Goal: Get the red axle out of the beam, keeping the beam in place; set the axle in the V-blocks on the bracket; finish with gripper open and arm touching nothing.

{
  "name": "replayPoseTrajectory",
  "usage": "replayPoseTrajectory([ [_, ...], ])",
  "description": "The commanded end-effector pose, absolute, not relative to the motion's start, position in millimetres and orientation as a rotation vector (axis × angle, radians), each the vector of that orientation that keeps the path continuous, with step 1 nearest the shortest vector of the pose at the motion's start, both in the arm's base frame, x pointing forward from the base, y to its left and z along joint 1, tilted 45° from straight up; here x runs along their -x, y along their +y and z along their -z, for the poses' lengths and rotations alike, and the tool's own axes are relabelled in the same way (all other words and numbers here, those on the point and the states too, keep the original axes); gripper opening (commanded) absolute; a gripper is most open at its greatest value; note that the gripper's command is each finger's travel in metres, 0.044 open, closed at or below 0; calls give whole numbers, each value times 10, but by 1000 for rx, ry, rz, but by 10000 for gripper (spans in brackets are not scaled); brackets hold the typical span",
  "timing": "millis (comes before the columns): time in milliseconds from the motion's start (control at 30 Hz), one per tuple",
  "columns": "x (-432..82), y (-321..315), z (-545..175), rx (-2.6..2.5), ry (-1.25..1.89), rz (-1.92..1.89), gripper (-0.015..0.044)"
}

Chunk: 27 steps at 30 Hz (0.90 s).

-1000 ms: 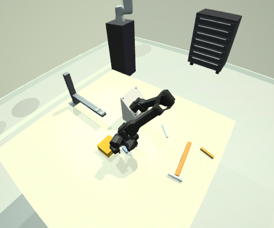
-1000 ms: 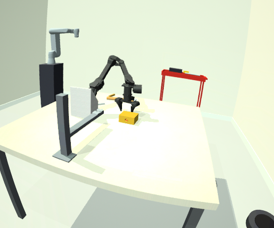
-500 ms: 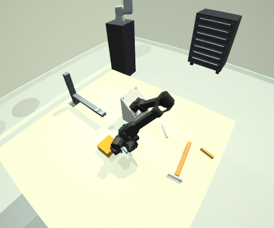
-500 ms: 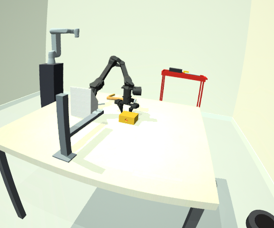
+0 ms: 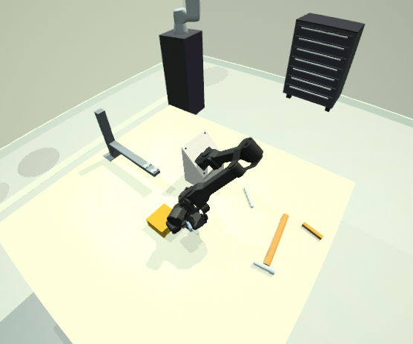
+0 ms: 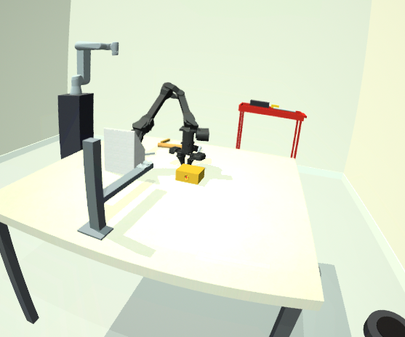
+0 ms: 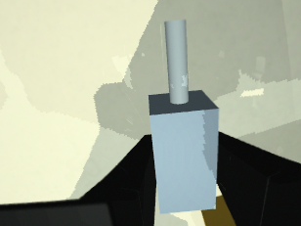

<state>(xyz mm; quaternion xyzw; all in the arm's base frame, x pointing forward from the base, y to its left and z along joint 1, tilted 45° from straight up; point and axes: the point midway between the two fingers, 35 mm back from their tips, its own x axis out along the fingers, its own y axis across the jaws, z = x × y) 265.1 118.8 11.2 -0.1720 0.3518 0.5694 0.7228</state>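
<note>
Preparing to drive out the axle [image 6: 186,177], the gripper [image 5: 187,224] [image 6: 187,163] [image 7: 178,140] pinches the punch [image 5: 193,228] [image 7: 178,160] beside the beam [image 5: 159,219] [image 6: 191,170] [image 7: 220,213]; alignment probably comes next.

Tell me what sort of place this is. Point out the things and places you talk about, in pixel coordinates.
Probably a workshop or robotics lab: a black drawer cabinet [image 5: 319,63], a hammer [image 5: 276,241] on the table [image 5: 125,289] [image 6: 214,232], and a second, grey robot arm [image 5: 193,9] [image 6: 83,65] on a dark pedestal [image 5: 181,70] [image 6: 71,123].

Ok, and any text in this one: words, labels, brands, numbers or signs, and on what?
No word, brand or number can be read in any view.
One small red mark on the front face of the yellow block: too small to tell whether it is a sign.
</note>
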Motion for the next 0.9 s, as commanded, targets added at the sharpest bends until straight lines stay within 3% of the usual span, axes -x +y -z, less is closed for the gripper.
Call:
replayPoseTrajectory([
  [0, -2654, 1149, -136, 381, 784, -1253, 0],
  [500, -2601, 586, -615, 383, 786, -1252, 0],
  [867, -2606, 554, -609, 492, 701, -1309, 0],
])
